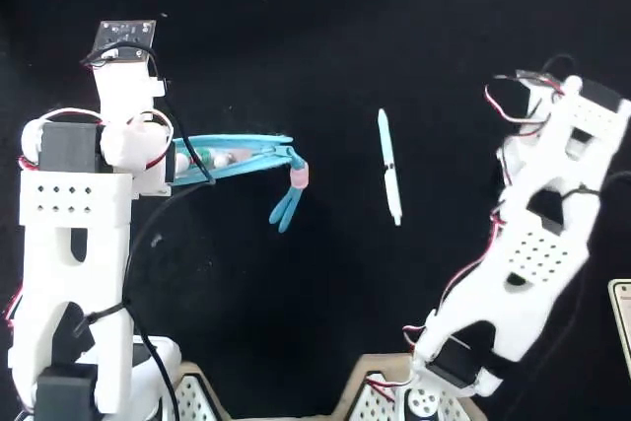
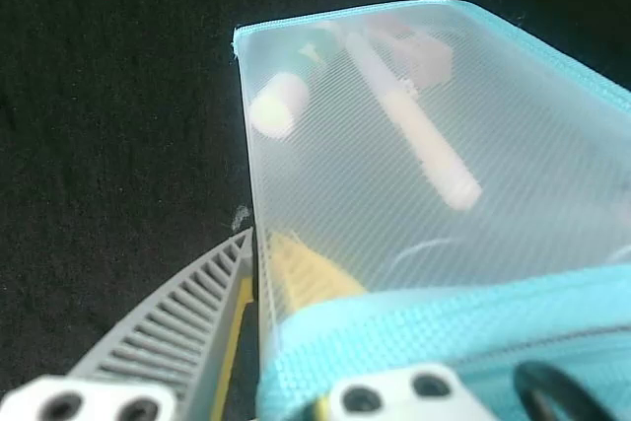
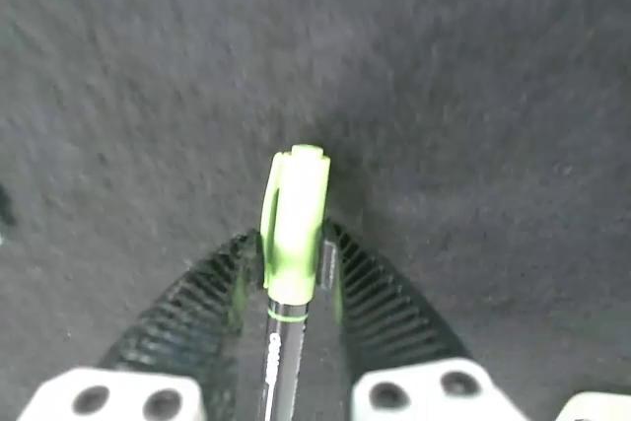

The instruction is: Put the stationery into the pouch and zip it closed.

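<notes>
Left gripper (image 2: pixel 258 258) pinches the pouch (image 2: pixel 444 204) by its edge; right gripper (image 3: pixel 293 253) clamps a green-capped pen (image 3: pixel 294 204), cap outward; a white pen (image 1: pixel 389 167) lies near-to-far.

The pouch (image 2: pixel 424 175) blurs whatever lies inside it.

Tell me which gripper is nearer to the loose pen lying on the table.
Right. The right gripper, shut on a green-capped pen, sits off to one side of the loose pen, apart from it. The left gripper clamps the pouch at its far end, farther away.
</notes>
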